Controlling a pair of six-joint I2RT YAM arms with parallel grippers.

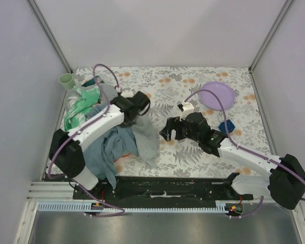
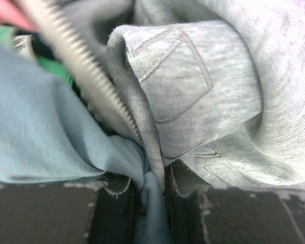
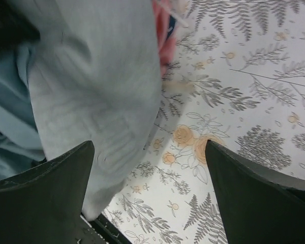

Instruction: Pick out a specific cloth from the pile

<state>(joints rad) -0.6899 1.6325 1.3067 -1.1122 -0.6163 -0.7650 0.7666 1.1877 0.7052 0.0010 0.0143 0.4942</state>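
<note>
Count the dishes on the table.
2: a green cup at the far left corner beside the pile, a purple plate at the far right. Others may hide under it.

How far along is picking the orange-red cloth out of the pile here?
Nothing looks done: the cloth shows only as a red sliver beside the light grey cloth. In hand: the left gripper is shut on a fold of the blue-grey cloth; the right gripper hangs open. Left: uncover, grip and pull it out.
</note>
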